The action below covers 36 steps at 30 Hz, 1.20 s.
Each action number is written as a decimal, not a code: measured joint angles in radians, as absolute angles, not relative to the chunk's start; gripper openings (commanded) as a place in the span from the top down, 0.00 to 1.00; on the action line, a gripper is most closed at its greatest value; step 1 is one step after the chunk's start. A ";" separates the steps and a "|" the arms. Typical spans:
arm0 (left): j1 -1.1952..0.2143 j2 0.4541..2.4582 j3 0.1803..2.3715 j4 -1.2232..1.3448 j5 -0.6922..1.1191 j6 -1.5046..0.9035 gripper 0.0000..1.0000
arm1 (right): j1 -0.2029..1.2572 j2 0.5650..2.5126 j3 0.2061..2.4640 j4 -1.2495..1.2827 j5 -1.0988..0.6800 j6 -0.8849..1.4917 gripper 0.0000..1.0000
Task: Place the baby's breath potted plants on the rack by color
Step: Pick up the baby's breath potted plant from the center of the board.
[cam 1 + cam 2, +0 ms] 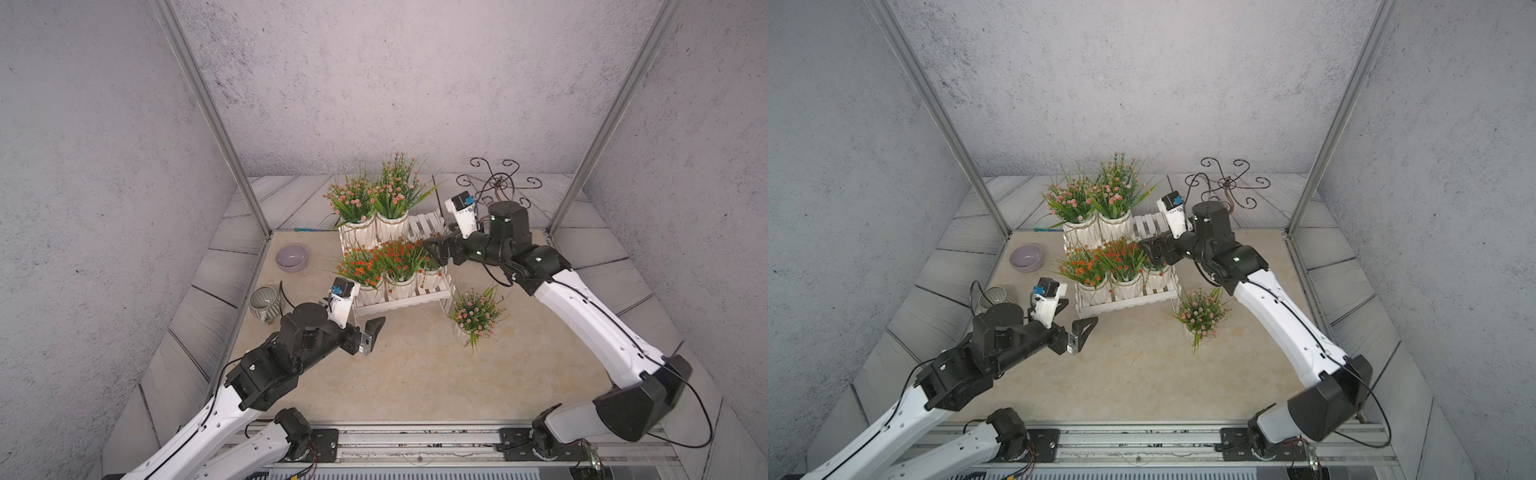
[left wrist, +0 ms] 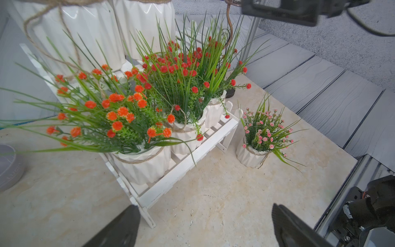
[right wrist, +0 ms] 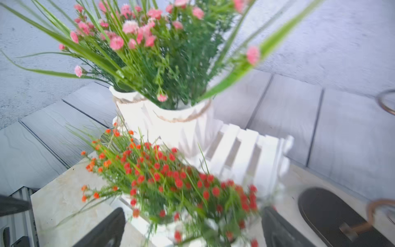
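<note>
Here, five of the six baby's breath potted plants (image 1: 397, 187) stand upright on the rack (image 1: 424, 224). Two pink plants (image 1: 353, 199) (image 1: 1115, 189) sit side by side on the rack's upper tier, at the end toward the left arm, and the slats at the other end are bare. Three orange-red plants (image 1: 359, 266) (image 1: 399, 255) fill the lower tier. The third orange-red plant (image 2: 214, 111), at the end toward the right arm, is partly hidden in both top views.

The right gripper (image 3: 193, 211) hangs over that third plant with its fingers spread wide. In the blurred right wrist view foliage shows between them, and they do not close on the pot. The left gripper (image 2: 204, 208) is in front of the rack's lower tier, near the corner on the left arm's side. Its fingers are wide apart, with only table (image 2: 213, 192) between them.

The last pink plant (image 1: 476, 313) stands upright on the table just beside the rack's lower tier, off its right-arm end and not touching it.

A lilac bowl (image 1: 291, 257) and a grey ribbed pot (image 1: 266, 303) sit off the rack's left-arm side, clear of it. A dark scrolled metal stand (image 1: 496, 183) rises behind the rack's right-arm end.
</note>
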State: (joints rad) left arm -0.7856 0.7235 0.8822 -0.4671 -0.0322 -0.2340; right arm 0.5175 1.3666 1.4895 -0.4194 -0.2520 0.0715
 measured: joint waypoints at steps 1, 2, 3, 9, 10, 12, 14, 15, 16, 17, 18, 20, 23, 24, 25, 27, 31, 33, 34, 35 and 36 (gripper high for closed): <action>-0.786 0.734 0.881 -0.462 -0.029 -0.236 0.00 | 0.510 1.299 1.439 -0.436 -0.225 0.084 0.01; -0.786 0.748 0.881 -0.457 -0.024 -0.241 0.00 | 0.507 1.242 1.394 -0.449 -0.205 0.102 0.01; -0.786 0.761 0.879 -0.451 -0.017 -0.245 0.00 | 0.506 1.193 1.356 -0.463 -0.190 0.116 0.01; -0.786 0.826 0.860 -0.406 0.017 -0.274 0.00 | 0.522 0.960 1.141 -0.560 -0.128 0.233 0.01; -0.788 0.830 0.858 -0.405 0.020 -0.278 0.00 | 0.531 0.933 1.098 -0.573 -0.116 0.254 0.01; -0.788 0.830 0.852 -0.396 0.022 -0.285 0.00 | 0.558 0.893 1.015 -0.601 -0.088 0.298 0.01; -0.788 0.830 0.849 -0.389 0.023 -0.292 0.00 | 0.601 0.864 0.929 -0.621 -0.051 0.345 0.01; -0.788 0.830 0.849 -0.384 0.023 -0.294 0.00 | 0.622 0.849 0.886 -0.624 -0.031 0.371 0.01; -0.788 0.829 0.848 -0.378 0.023 -0.296 0.00 | 0.646 0.827 0.835 -0.626 -0.007 0.398 0.01; -0.788 0.828 0.848 -0.374 0.023 -0.297 0.00 | 0.670 0.795 0.777 -0.627 0.016 0.432 0.01; -0.788 0.827 0.848 -0.372 0.023 -0.297 0.00 | 0.685 0.768 0.736 -0.629 0.034 0.456 0.01; -0.789 0.824 0.848 -0.368 0.023 -0.297 0.00 | 0.707 0.697 0.643 -0.628 0.076 0.515 0.01; -0.789 0.824 0.848 -0.363 0.023 -0.297 0.00 | 0.715 0.651 0.538 -0.588 0.127 0.565 0.01; -0.789 0.825 0.848 -0.361 0.024 -0.297 0.00 | 0.715 0.656 0.513 -0.560 0.142 0.574 0.01; -0.789 0.826 0.848 -0.358 0.024 -0.297 0.00 | 0.715 0.675 0.487 -0.522 0.159 0.582 0.01; -0.790 0.830 0.848 -0.354 0.025 -0.297 0.00 | 0.715 0.740 0.441 -0.431 0.181 0.589 0.01; -0.793 0.832 0.841 -0.344 0.024 -0.299 0.00 | 0.715 0.932 0.397 -0.235 0.226 0.590 0.01; -0.793 0.831 0.831 -0.332 0.023 -0.301 0.00 | 0.715 0.976 0.387 -0.139 0.252 0.582 0.01; -0.793 0.831 0.825 -0.327 0.023 -0.303 0.00 | 0.715 0.990 0.379 -0.082 0.271 0.577 0.01; -0.793 0.831 0.818 -0.321 0.023 -0.304 0.00 | 0.715 0.999 0.373 -0.039 0.285 0.574 0.01; -0.793 0.831 0.812 -0.316 0.023 -0.306 0.00 | 0.715 1.013 0.366 0.012 0.304 0.568 0.01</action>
